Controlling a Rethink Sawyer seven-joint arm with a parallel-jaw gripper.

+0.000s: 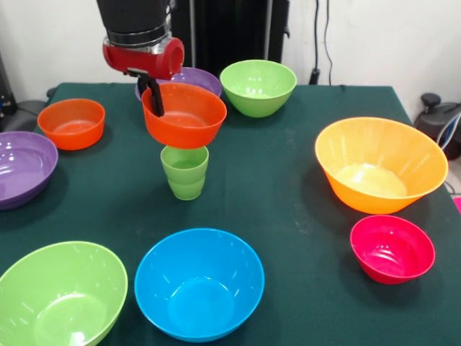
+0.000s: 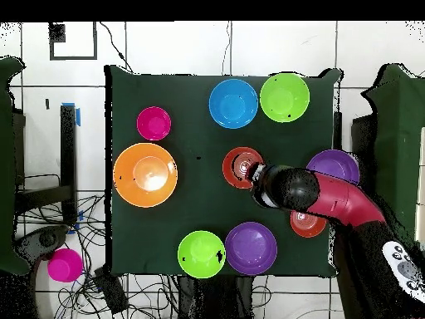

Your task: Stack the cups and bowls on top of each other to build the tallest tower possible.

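- Gripper holds a small orange-red bowl by its left rim, one dark finger inside the wall; the other finger I cannot see, but the grip looks closed on the rim.
- The bowl hangs directly over the light-green cup, which stands upright in the middle of the green table. The bowl's base looks a little way above the cup's mouth, not touching it.
- The relation that matters: the cup is straight below the bowl, its axis vertical, so my judgement is that the coming move is a short lowering, not a sideways shift.
- The bowl seems to tilt a little toward the camera as it hangs in the gripper.
- In the overhead view the cup is fully hidden under the bowl, and the arm covers part of the bowl's rim and part of another orange-red bowl.
- Other bowls stand apart: blue bowl and lime-green bowl near; large orange bowl and pink-red bowl at right; purple bowl at left, cut by the edge; a second purple bowl far, mostly hidden behind the held bowl; a second lime-green bowl far.
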